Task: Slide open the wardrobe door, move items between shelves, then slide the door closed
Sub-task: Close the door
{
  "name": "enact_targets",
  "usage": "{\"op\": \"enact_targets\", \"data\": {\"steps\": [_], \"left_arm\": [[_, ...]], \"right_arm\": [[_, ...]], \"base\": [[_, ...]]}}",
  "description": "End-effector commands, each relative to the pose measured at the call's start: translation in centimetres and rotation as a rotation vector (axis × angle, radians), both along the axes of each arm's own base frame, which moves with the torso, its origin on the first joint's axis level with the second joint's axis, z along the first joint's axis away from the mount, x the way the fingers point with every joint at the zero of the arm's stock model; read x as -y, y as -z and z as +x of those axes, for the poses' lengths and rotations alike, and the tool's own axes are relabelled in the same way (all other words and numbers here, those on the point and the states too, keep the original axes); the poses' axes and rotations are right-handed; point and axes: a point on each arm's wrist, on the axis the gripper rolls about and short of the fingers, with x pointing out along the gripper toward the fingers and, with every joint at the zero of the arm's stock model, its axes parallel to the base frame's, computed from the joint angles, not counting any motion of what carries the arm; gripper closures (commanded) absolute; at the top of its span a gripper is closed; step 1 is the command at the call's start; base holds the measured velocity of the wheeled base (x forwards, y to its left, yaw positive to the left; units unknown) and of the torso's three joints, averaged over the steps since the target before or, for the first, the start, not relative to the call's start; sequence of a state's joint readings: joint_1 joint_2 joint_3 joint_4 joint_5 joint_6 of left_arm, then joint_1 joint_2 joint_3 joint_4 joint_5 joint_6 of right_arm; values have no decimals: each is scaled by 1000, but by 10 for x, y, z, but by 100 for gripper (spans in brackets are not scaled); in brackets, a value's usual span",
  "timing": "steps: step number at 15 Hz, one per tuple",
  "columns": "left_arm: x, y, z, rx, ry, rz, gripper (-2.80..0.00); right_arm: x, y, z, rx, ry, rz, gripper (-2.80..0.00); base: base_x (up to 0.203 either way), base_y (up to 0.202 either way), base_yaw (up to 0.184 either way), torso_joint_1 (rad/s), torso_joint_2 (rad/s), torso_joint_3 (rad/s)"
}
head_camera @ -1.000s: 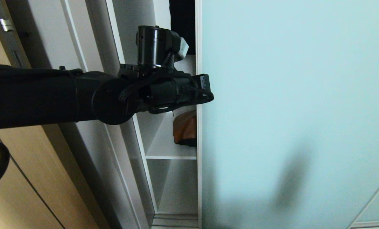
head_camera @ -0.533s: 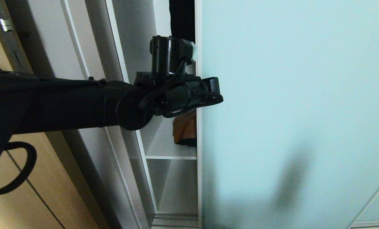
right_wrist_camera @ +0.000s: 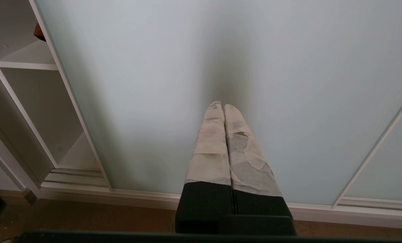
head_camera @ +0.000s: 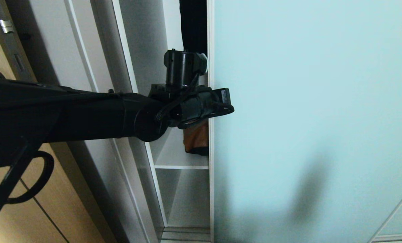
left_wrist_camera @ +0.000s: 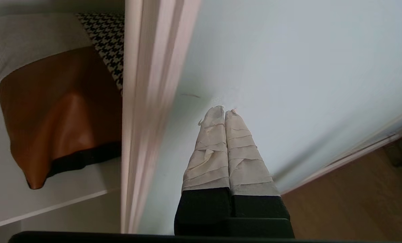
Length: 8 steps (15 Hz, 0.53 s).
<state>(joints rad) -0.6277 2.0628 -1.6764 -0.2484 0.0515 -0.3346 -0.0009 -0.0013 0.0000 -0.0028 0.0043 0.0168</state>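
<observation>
The sliding wardrobe door (head_camera: 309,101) is a pale aqua glass panel, pulled back enough to leave a narrow gap at its left edge. My left arm (head_camera: 86,114) reaches across from the left to that edge. My left gripper (left_wrist_camera: 224,109) is shut and empty, its taped tips resting against the glass just beside the door's metal frame (left_wrist_camera: 146,118). Through the gap a cushion (left_wrist_camera: 59,108) of houndstooth, tan leather and white lies on a white shelf (left_wrist_camera: 52,202); the cushion (head_camera: 195,140) is mostly hidden behind the door. My right gripper (right_wrist_camera: 221,105) is shut, low before the glass.
A black garment (head_camera: 192,27) hangs in the gap above the cushion. A lower shelf (head_camera: 180,166) and the wardrobe's white side wall (head_camera: 133,152) bound the gap. A light wooden door (head_camera: 25,209) with a lock plate (head_camera: 5,25) stands at the left. Wooden floor (right_wrist_camera: 86,212) runs below.
My left arm has swung right and a little lower, bringing its wrist up to the door's left edge. The door's edge and the cushion stay where they were.
</observation>
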Motion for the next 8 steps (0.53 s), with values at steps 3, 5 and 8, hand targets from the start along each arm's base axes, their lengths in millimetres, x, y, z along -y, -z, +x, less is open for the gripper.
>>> {"op": "enact_targets", "data": {"steps": [3,5,8], "left_arm": [[-3,4,6,-6,-17,2,0],[-7,6,10,-8,-32,5,0],[-16,5,15,-7,-62,4,0]], "right_arm": [[0,0,0,1,-1,0,0],[0,0,0,-1,0,0,0],[0,0,0,0,-1,0,0]], "base": [[0,0,0,0,0,0],[0,0,0,0,0,0],[0,0,0,0,0,0]]}}
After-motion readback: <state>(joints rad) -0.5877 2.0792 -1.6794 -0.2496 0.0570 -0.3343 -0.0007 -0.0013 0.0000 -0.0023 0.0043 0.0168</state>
